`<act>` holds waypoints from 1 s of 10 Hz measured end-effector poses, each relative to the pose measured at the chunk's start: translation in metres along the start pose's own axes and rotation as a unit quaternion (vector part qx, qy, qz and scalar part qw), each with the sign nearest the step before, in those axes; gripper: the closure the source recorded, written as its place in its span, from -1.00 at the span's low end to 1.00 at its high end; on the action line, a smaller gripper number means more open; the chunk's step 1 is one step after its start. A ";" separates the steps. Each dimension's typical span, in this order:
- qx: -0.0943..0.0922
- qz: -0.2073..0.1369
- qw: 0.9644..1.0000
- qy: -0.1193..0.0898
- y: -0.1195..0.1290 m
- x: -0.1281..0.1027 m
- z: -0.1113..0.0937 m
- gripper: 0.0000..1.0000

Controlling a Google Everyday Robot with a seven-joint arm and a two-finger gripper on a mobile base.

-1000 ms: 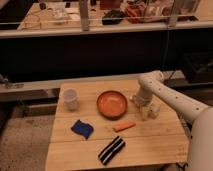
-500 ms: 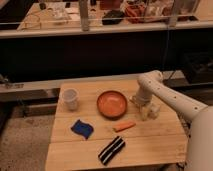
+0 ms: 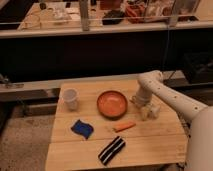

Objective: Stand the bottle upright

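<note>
My gripper (image 3: 148, 109) points down over the right side of the wooden table (image 3: 150, 145), just right of the orange bowl (image 3: 111, 104). A small white shape at the gripper's tip looks like the bottle (image 3: 145, 114); it sits on the table right under the gripper. I cannot tell whether it stands upright or leans, nor whether the gripper touches it. My white arm (image 3: 170, 97) reaches in from the right.
A white cup (image 3: 71, 98) stands at the table's far left. A blue crumpled cloth (image 3: 81, 128), an orange carrot-like stick (image 3: 124, 126) and a black-and-white striped object (image 3: 111, 150) lie nearer the front. A dark counter wall runs behind the table.
</note>
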 end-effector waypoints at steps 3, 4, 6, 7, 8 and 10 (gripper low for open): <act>0.041 -0.023 0.999 -0.015 -0.002 -0.012 -0.043 -0.60; 0.054 -0.029 0.998 -0.012 -0.003 -0.018 -0.056 -0.60; 0.072 -0.020 0.997 -0.002 -0.003 -0.021 -0.068 -0.60; 0.078 -0.001 0.997 0.003 -0.005 -0.022 -0.069 -0.60; 0.082 0.025 0.996 0.007 -0.005 -0.020 -0.070 -0.60; 0.084 0.092 0.992 0.023 -0.003 -0.009 -0.068 -0.60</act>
